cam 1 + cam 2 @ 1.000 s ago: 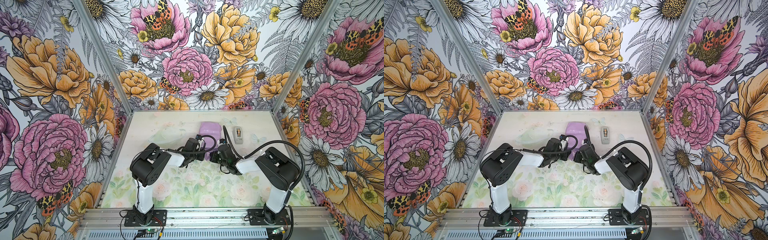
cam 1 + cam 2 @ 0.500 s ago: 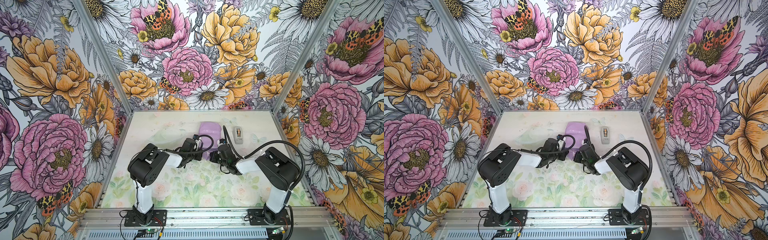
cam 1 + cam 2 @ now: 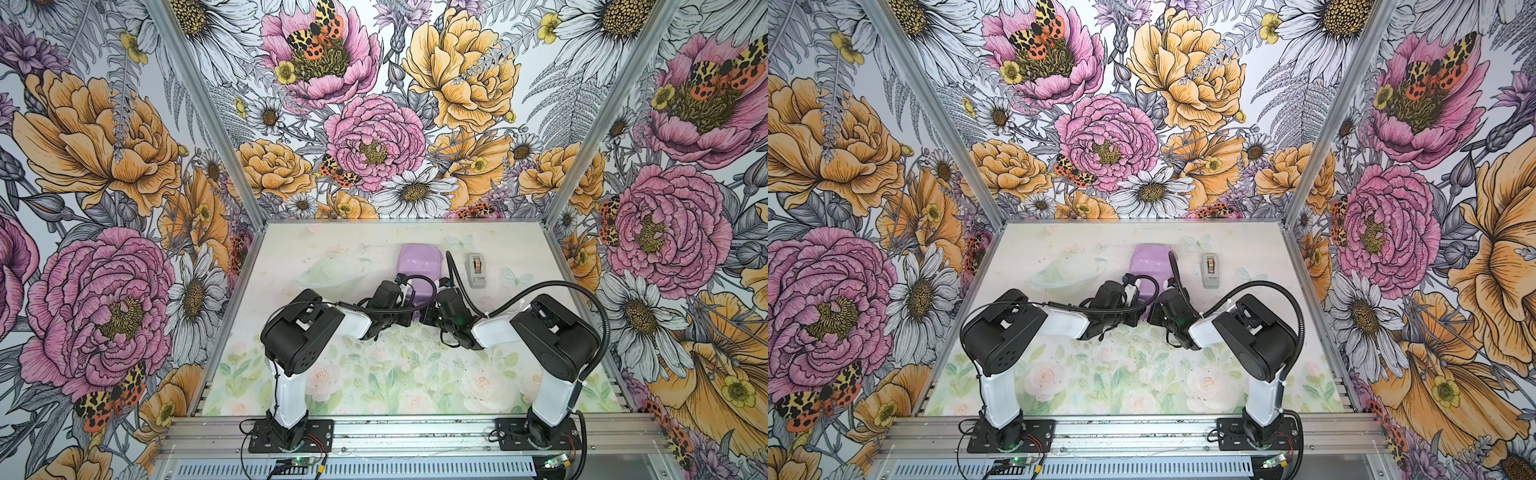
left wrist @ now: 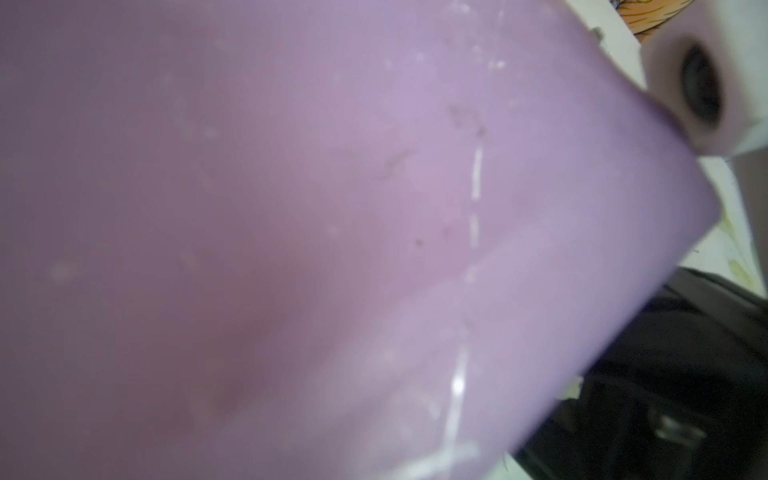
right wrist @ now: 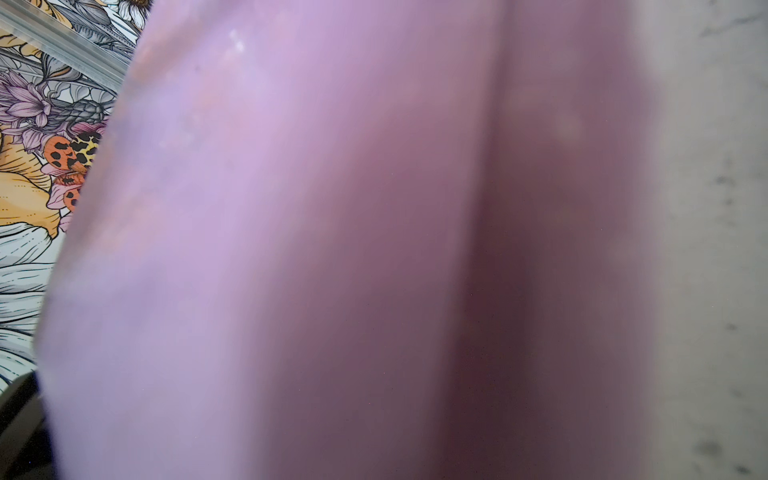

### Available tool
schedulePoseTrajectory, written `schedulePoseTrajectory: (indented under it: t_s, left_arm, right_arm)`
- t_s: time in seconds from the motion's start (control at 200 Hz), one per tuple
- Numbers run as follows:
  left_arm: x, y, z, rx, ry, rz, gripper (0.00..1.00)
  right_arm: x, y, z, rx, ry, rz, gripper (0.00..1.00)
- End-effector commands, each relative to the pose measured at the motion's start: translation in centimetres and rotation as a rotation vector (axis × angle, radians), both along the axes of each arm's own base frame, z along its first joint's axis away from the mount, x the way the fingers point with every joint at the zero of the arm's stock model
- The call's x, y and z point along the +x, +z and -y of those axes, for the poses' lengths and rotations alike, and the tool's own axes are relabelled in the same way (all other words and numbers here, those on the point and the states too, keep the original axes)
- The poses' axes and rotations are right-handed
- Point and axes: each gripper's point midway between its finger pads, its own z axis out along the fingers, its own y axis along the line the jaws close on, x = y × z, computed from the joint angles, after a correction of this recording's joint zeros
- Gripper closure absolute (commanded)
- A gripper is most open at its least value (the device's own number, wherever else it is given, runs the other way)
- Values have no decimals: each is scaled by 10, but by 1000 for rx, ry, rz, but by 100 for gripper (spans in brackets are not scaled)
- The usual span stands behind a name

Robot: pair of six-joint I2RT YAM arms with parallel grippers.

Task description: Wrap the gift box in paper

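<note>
Left wrist view: mostly lilac paper (image 4: 332,208), close against the lens and blurred, with pale streaks down it. Left claw (image 3: 406,315) hidden under its own wrist in both top views. Closed down almost fully, on a thin fold of paper at a guess, though not confirmable from any view. Right claw (image 3: 430,312) likewise hidden and fully closed. Right wrist view equally smothered in paper, a soft fold down the middle. Both claws low at the near edge of the parcel, nearly meeting.

Outward: gift box (image 3: 419,262) toward the back of the table (image 3: 332,374), about mid-width. Seen only as a lilac block under the paper, far side covered and fairly smooth. Grey tape dispenser (image 3: 476,270) near it on the right arm's side, not touching.

Step in hand, as a judgement: drawing the near flap up and over the box, both arms sharing the one edge. Wrapping well along but probably not closed. Cannot tell whether any tape is on the seam.

Next move, likely needs:
- pull the flap taut and lay it flat on the top face;
- pin it with one claw and free the other for the tape.

Risks: thin paper tearing under tension, or springing loose on release.
</note>
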Motion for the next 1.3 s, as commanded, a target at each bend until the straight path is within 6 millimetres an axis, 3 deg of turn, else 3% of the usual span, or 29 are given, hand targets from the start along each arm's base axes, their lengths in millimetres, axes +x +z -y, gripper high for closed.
schedulePoseTrajectory:
  t_s: [0.0,0.13,0.445,0.781,0.906,1.171,1.296]
  left_arm:
    - [-4,-26,-33,68,68,-74,88]
    - [0,-25,-48,70,91,-76,88]
    - [-32,-32,-15,64,-26,-103,88]
    - [-61,-37,-15,74,-66,-141,88]
    - [-55,-37,-22,81,-40,-137,88]
    - [-13,-30,-35,73,36,-99,88]
    - [-5,-31,-37,75,44,-93,88]
  right_arm:
    - [-19,-21,12,-65,8,-85,94]
    - [-19,-22,12,-65,7,-84,94]
    - [-18,-20,11,-61,8,-82,94]
    - [-18,-19,11,-60,9,-78,94]
    - [-18,-19,11,-59,8,-77,94]
    - [-18,-18,11,-59,8,-76,94]
    - [-18,-17,11,-58,7,-75,94]
